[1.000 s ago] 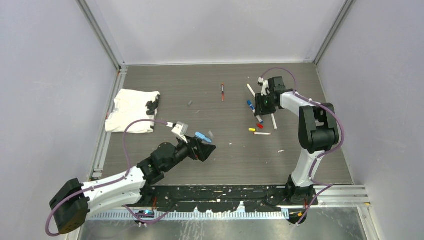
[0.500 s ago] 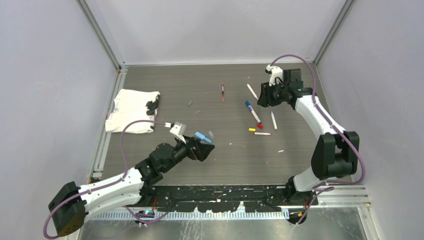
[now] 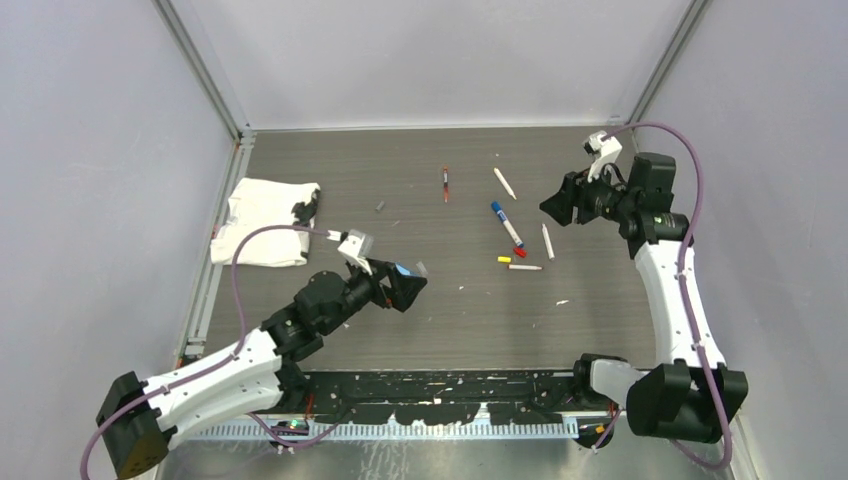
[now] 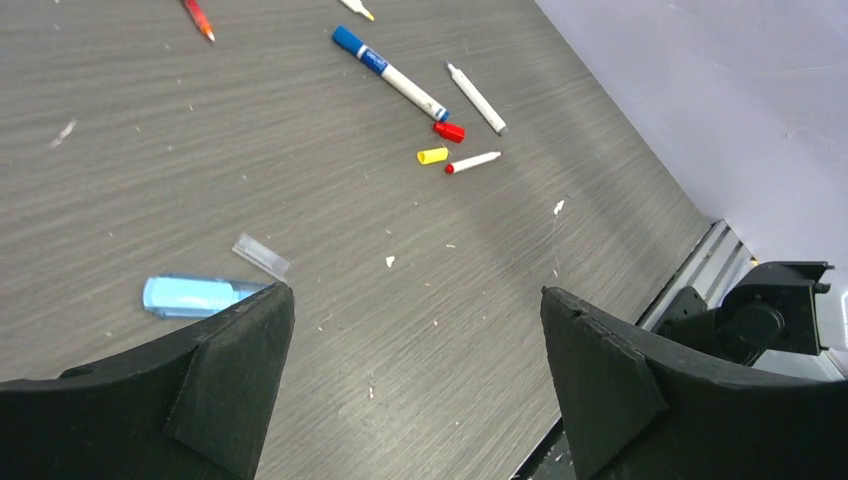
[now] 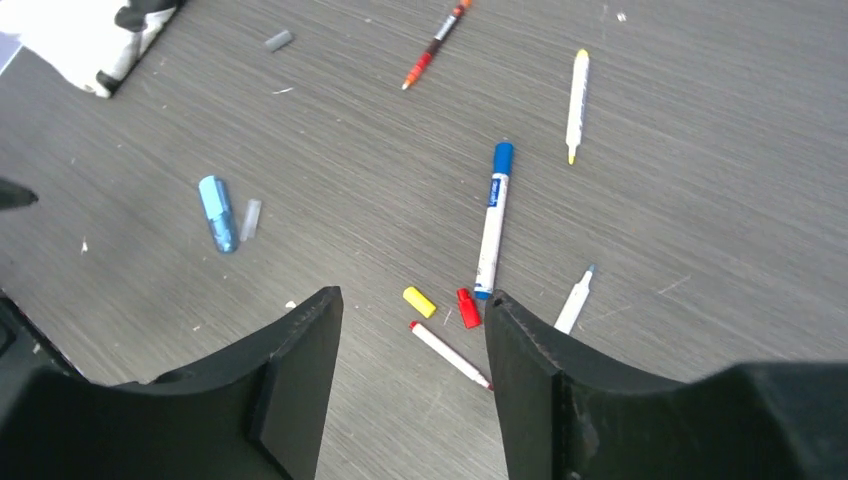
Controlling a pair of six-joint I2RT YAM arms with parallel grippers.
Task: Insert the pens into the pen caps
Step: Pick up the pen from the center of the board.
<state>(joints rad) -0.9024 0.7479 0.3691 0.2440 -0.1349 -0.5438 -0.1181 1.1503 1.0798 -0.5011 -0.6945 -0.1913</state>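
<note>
Several pens lie on the table's right half. A blue-capped pen [image 3: 506, 222] [image 5: 493, 220] lies in their midst, with a yellow-tipped pen [image 3: 504, 183] behind it. A grey-tipped pen [image 3: 547, 240] and a red-tipped pen [image 3: 524, 267] [image 5: 449, 354] lie nearer. A red-orange pen [image 3: 445, 184] sits apart. Loose pen caps: yellow cap [image 3: 504, 259] [image 5: 419, 301], red cap [image 3: 519, 252] [image 5: 467, 308], grey cap [image 3: 381, 207]. My right gripper [image 3: 553, 207] [image 5: 412, 300] hangs open and empty, raised to the right of the pens. My left gripper [image 3: 412, 283] [image 4: 415, 300] is wide open and empty, high over bare table.
A light-blue oblong piece [image 3: 404, 269] [image 4: 195, 296] and a small clear tube [image 4: 261, 256] lie just beside my left fingers. A white cloth [image 3: 265, 220] with a dark patch sits at the far left. Walls close in the table on three sides.
My right gripper has pulled away from above the pens, swinging right and up, with its jaws wider apart. The blue-capped pen now lies uncovered on the table. The left arm shifted only slightly.
</note>
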